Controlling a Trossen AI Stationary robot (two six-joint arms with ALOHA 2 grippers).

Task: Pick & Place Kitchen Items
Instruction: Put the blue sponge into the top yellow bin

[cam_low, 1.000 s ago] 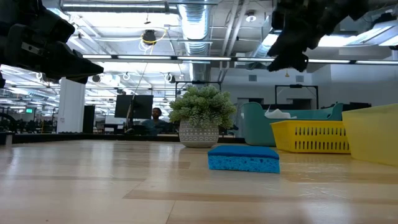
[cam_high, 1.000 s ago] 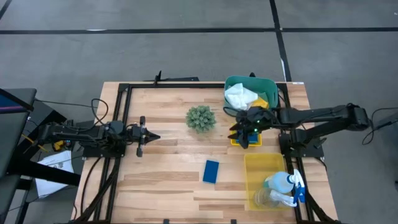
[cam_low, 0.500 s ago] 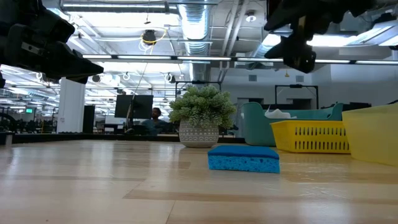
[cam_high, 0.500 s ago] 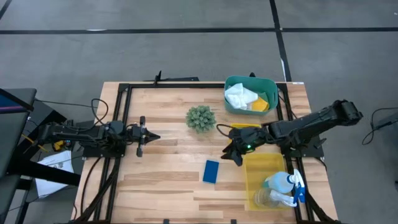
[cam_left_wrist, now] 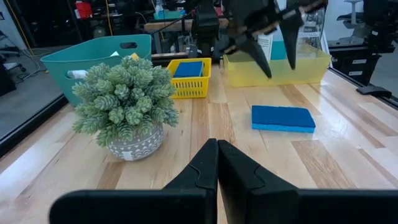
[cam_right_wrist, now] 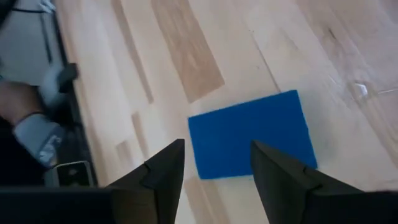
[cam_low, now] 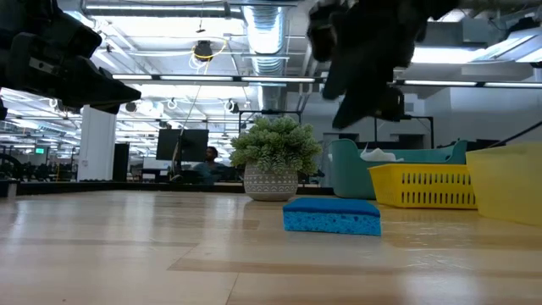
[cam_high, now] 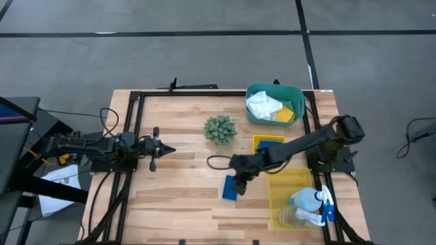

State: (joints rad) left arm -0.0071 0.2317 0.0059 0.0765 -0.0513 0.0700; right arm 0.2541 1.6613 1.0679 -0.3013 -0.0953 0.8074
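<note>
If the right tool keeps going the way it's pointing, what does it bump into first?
Probably the blue sponge. The right tool hangs open, pointing down at it, and the sponge lies flat on the table with nothing in between. How much air is left is hard to judge.

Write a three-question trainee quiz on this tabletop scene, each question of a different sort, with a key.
1. True or false: the right gripper is open, above the blue sponge lying on the table.
2. Multiple choice: where is the spray bottle?
A. in the teal bin
B. in the large yellow bin
C. beside the plant
3. Fill in the blank: the left gripper waits on the table's left side with its fingers ____.

Key: 1 true. 2 B: it lies in the large yellow bin, not the teal bin that holds the white cloth, nor by the plant. 3 shut.
</note>
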